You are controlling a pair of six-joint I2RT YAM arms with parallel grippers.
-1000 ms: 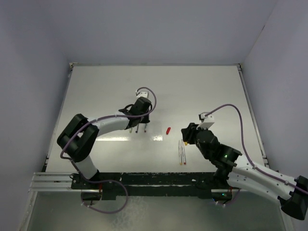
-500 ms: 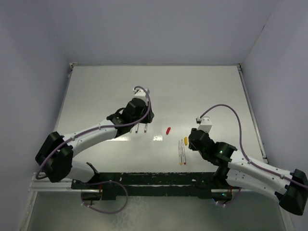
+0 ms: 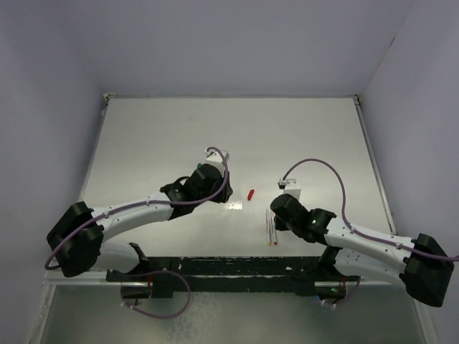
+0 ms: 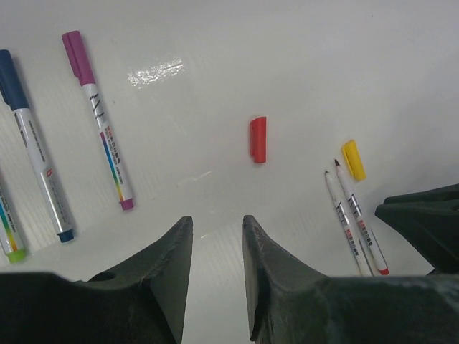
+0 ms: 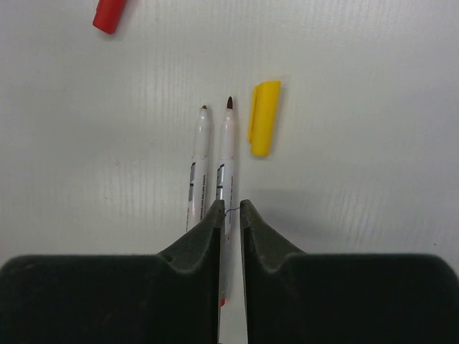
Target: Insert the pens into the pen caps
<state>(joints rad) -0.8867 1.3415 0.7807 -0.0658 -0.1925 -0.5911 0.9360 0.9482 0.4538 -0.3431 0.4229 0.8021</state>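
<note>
Two uncapped white pens (image 5: 203, 168) (image 5: 226, 161) lie side by side, tips pointing away from me. A yellow cap (image 5: 263, 118) lies just right of their tips and a red cap (image 5: 109, 14) further off to the left. My right gripper (image 5: 229, 204) is low over the right-hand pen. Its jaws straddle that pen with a narrow gap, and a sliver of table shows beside the pen. My left gripper (image 4: 217, 218) is open and empty, hovering short of the red cap (image 4: 258, 140). In the top view the red cap (image 3: 250, 193) lies between both grippers.
Three capped pens lie left of my left gripper: magenta (image 4: 100, 118), blue (image 4: 36, 147) and one with a green end (image 4: 11, 240). The left arm hides them in the top view. A glare patch (image 3: 235, 206) marks the white table. Walls enclose the table.
The right gripper came down over the two uncapped pens and its jaws narrowed a lot. The left gripper swung right and nearer, away from the capped pens, toward the red cap.
</note>
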